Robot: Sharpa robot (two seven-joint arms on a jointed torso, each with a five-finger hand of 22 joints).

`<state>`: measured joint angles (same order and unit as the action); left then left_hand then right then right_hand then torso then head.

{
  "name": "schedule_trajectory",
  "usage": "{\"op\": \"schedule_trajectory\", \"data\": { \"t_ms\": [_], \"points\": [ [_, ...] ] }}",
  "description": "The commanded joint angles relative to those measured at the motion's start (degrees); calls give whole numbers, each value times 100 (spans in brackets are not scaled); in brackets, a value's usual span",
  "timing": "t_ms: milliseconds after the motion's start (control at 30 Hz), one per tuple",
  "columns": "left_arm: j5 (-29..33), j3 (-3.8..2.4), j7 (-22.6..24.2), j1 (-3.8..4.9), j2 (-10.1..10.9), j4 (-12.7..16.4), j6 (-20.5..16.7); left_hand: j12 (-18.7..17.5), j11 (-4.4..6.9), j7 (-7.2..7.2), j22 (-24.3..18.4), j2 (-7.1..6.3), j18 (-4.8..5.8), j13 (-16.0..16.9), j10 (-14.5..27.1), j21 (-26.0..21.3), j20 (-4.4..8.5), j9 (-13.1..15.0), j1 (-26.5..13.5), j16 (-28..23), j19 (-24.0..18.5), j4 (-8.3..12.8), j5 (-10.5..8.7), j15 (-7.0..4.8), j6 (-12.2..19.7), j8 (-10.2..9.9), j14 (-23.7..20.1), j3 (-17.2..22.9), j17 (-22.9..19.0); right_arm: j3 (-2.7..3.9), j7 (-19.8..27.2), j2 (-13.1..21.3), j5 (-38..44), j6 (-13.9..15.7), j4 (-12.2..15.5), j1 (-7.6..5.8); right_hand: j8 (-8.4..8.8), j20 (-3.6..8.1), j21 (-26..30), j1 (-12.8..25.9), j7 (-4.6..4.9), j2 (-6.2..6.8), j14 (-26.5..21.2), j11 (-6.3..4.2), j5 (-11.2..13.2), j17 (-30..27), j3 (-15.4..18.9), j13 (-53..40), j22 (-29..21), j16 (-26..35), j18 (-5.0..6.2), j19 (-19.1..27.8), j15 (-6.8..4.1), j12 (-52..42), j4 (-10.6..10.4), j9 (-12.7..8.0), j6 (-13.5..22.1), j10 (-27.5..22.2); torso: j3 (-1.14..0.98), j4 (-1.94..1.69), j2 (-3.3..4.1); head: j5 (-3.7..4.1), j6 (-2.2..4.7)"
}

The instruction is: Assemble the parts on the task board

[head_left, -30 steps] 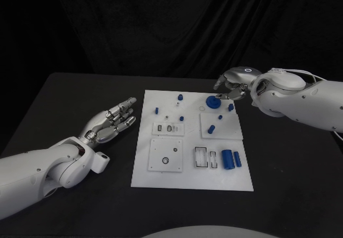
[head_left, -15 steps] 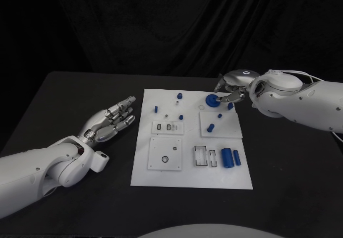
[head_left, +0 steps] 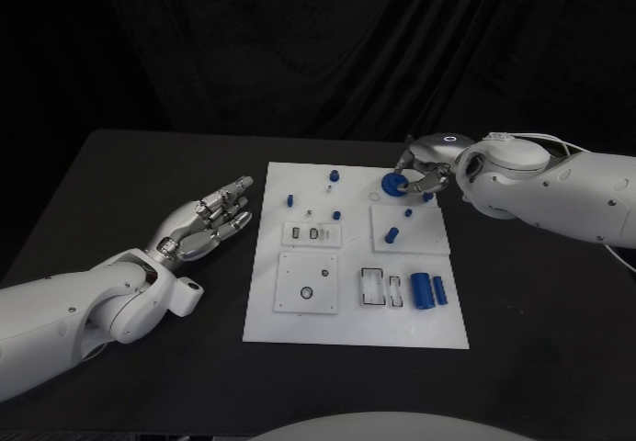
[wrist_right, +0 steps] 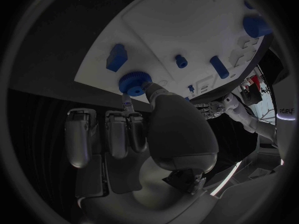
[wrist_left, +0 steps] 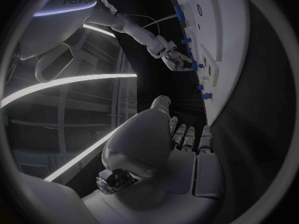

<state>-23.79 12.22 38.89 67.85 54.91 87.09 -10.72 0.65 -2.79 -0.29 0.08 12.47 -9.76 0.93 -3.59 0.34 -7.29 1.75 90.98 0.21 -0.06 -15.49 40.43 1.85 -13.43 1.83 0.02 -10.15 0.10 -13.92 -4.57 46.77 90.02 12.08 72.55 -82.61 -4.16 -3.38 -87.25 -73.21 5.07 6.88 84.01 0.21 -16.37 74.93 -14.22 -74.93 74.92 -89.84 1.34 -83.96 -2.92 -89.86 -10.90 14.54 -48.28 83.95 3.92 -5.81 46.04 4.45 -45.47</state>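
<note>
Right hand pinches blue gear w/ thumb and finger; thin grip, gear could slip. Left hand released, idle.

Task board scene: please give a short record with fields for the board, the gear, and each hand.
board: white task board in the middle of the black table
gear: blue gear at the board's far edge
right hand: right hand with fingertips on the gear
left hand: left hand beside the board, fingers extended, holding nothing
</note>
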Motion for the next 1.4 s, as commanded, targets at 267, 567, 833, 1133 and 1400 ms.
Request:
{"op": "schedule_trajectory", "data": {
  "t_ms": [267, 567, 833, 1133, 1400],
  "points": [
    [-16, -4, 970, 5, -13, -4, 84, 8, -34, 18, -8, -22, 26, -8, 27, -34, -51, -4, -24, -21, 6, 4, -38, 53, 31, -8, -2, 44, -10, 1, -108, -80, 51, -58, -77, 44, -64, 11, 49, -117, -15, 14, 599, -19, 15, 1507, 12, -1507, 1226, -16, -14, -290, -31, -14, 66, 95, -53, 605, -2, -6, 4, 5, -26],
    [-16, -4, 956, 4, -18, -10, 99, 8, -34, 18, -8, -22, 26, -8, 27, -34, -51, -4, -24, -21, 6, 4, -38, 53, 31, -8, -2, 44, -10, 1, -103, -109, 90, -119, -87, 71, -726, 91, 65, -271, -127, -112, 599, -124, 26, 1507, 134, -1507, 1236, -16, -11, -287, -103, -14, 294, 804, -387, 605, -1, -4, 4, -5, -25],
    [-16, -4, 948, 4, -18, -15, 107, 8, -46, 19, -8, -25, 28, -8, 28, -34, -59, -5, -32, -21, 6, -1, -51, 62, 42, -10, -2, 55, -10, 2, -6, -107, 114, 105, -75, 82, -1879, 257, 44, -220, -402, -360, 599, -337, 15, 1507, 233, -1507, 1277, -16, -21, -323, -284, -14, 457, 1972, -365, 605, 1, 3, -1, -32, -25],
    [-16, -4, 931, 3, 15, -9, 104, 9, -64, 7, -8, -26, 31, -8, 29, -34, -67, -7, -46, -21, 6, -12, -64, 73, 65, -13, -2, 69, -10, 4, 56, -29, 118, 379, 82, 72, -2105, 296, 16, -204, -465, -398, 599, -384, 11, 1507, 187, -1507, 1303, -16, -33, -352, -338, -14, 470, 2212, -406, 605, 2, 3, -1, -63, -15],
    [-16, -4, 921, 3, 38, -1, 100, 9, -64, 7, -8, -26, 31, -8, 29, -34, -67, -7, -46, -21, 6, -12, -64, 73, 65, -13, -2, 69, -10, 5, 9, 77, 118, 410, 385, -61, -2149, 311, 5, -158, -464, -404, 599, -394, 11, 1507, 177, -1507, 1313, -16, -37, -364, -351, -14, 440, 2266, -420, 605, 0, -3, 1, -82, 11]
  ]
}}
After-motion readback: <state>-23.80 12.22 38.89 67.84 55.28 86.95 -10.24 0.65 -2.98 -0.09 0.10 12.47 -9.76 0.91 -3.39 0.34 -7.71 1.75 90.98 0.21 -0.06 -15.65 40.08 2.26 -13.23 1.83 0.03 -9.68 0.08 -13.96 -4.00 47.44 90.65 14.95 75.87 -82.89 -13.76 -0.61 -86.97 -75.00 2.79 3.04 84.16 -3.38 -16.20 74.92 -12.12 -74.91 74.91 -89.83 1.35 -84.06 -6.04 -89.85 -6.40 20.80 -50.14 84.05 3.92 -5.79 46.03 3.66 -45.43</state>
